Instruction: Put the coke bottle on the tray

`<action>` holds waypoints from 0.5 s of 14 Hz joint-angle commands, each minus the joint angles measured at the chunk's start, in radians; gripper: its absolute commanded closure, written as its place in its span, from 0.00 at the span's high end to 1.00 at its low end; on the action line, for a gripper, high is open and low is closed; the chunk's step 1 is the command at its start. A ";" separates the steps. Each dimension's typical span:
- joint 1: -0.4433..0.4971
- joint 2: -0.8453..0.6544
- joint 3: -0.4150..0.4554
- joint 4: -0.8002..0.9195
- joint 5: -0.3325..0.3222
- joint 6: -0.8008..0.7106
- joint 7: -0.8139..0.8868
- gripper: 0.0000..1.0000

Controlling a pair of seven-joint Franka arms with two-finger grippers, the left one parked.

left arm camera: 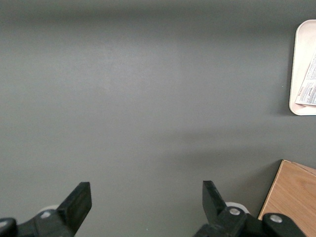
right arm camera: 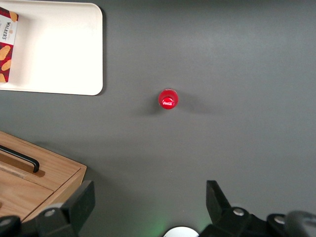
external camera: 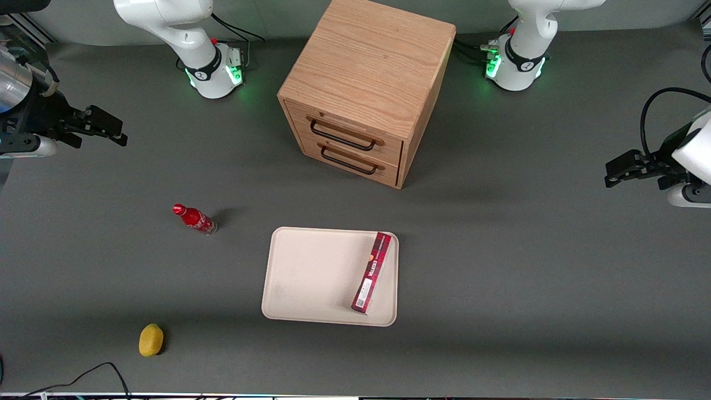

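Note:
The coke bottle [external camera: 194, 219], small and red with a red cap, stands upright on the grey table beside the tray [external camera: 311, 278], toward the working arm's end. The cream-beige tray lies nearer the front camera than the wooden cabinet. My right gripper [external camera: 114, 129] hangs high over the table, farther from the front camera than the bottle and well apart from it. In the right wrist view the gripper [right arm camera: 148, 200] is open and empty, with the bottle's cap [right arm camera: 168, 99] and part of the tray [right arm camera: 59, 54] seen from above.
A long flat red box [external camera: 372, 272] lies on the tray at its edge toward the parked arm. A wooden two-drawer cabinet [external camera: 366, 89] stands mid-table. A yellow fruit [external camera: 150, 339] and a black cable [external camera: 105, 371] lie near the table's front edge.

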 commanded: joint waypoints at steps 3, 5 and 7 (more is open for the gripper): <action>0.004 0.010 0.001 0.009 0.014 -0.002 -0.032 1.00; 0.007 0.028 0.004 0.011 0.004 -0.002 -0.033 1.00; -0.004 0.031 0.004 -0.002 0.004 -0.004 -0.050 1.00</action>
